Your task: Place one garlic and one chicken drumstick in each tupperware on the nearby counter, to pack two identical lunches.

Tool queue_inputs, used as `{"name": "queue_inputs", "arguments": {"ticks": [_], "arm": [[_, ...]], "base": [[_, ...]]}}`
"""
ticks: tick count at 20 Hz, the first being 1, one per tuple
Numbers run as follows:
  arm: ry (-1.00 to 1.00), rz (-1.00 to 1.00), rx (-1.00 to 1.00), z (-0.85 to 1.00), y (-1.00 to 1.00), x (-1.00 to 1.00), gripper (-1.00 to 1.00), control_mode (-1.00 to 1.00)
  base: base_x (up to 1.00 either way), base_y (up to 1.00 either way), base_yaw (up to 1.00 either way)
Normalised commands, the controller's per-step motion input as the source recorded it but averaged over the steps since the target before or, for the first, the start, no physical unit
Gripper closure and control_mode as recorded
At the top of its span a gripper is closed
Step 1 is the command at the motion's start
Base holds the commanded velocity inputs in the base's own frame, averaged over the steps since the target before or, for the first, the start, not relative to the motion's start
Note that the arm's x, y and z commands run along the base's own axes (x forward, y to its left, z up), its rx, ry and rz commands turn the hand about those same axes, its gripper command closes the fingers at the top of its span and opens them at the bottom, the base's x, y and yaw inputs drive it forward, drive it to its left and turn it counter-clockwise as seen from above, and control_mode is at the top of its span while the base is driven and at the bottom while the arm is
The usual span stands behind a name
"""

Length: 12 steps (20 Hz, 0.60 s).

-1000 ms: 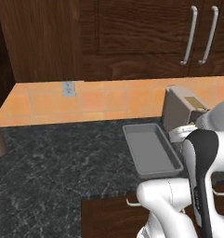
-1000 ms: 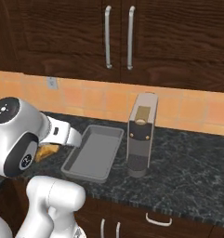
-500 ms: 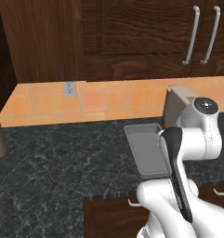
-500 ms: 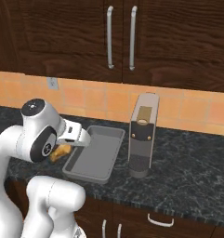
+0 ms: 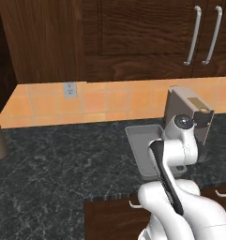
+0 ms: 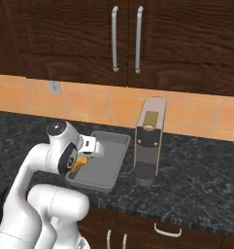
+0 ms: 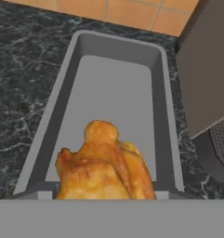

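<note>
Left base view: we are reaching over the tupperware (image 5: 141,151) on the worktop (image 5: 63,173).

Right base view: our gripper (image 6: 82,159) is grasping the chicken drumstick (image 6: 79,163) above the near end.

Hand view: we are centring before releasing low, clear of the walls.

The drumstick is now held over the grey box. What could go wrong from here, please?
1. The drumstick hangs over the near end of the tupperware, close to its near wall. Released here, it may catch the rim and roll onto the counter.
2. The tall grey appliance stands right beside the box. A wide swing of the gripper could bump it.
</note>
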Motion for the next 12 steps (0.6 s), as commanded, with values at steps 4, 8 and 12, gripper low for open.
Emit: {"name": "queue_inputs", "arguments": {"ticks": [4,8,12], "arm": [[0.0,0.03,0.0,-0.62,0.02,0.67,1.0,-1.0],[0.0,0.0,0.0,-0.51,0.1,0.76,1.0,-1.0],[0.0,0.0,-0.02,-0.73,0.13,0.55,1.0,-1.0]], "base": [[0.0,0.0,0.0],[0.0,0.0,0.0],[0.0,0.0,0.0]]}}
